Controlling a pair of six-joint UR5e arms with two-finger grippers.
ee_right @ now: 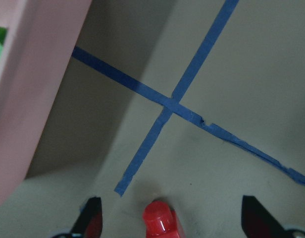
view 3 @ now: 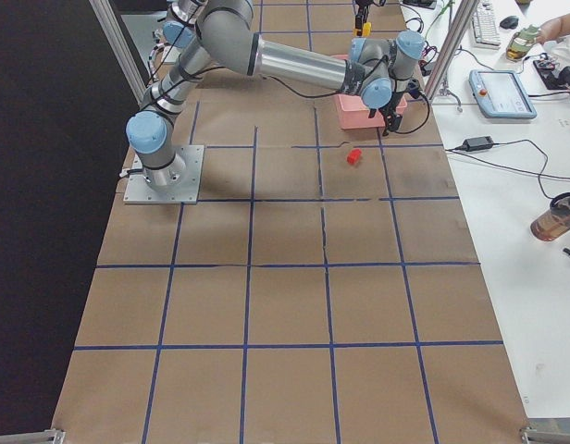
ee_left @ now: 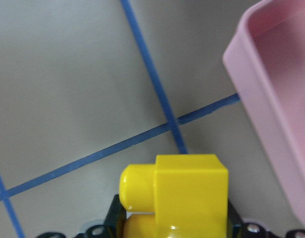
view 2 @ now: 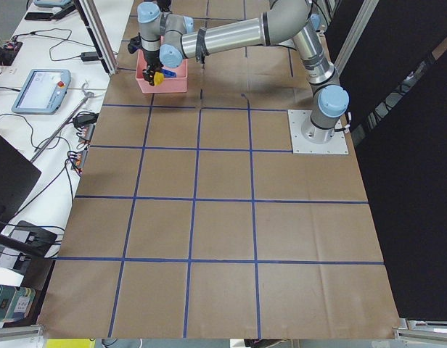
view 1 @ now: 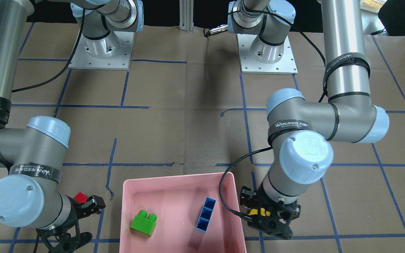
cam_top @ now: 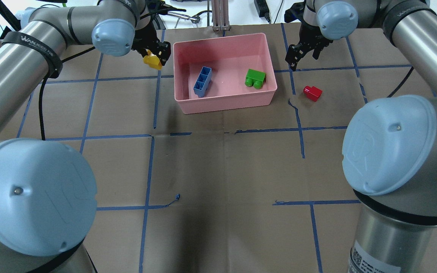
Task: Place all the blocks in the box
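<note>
The pink box [cam_top: 222, 41] stands at the far middle of the table. The blue brick [cam_top: 202, 81] and the green brick [cam_top: 255, 78] lie inside it. My left gripper [cam_top: 154, 57] is shut on the yellow brick [cam_top: 153, 61] and holds it above the table just left of the box; the brick fills the bottom of the left wrist view [ee_left: 184, 191], with the box wall [ee_left: 271, 124] to its right. The red brick [cam_top: 312, 93] lies on the table right of the box. My right gripper [cam_top: 302, 57] is open and empty above the table near it; its fingers [ee_right: 90, 220] flank the red brick [ee_right: 161, 220].
Brown paper with a blue tape grid [cam_top: 154, 136] covers the table. The two arm bases [view 1: 100, 52] stand on metal plates at the robot's side. Operator desks with tablets and cables [view 2: 42, 87] line the far edge beyond the box.
</note>
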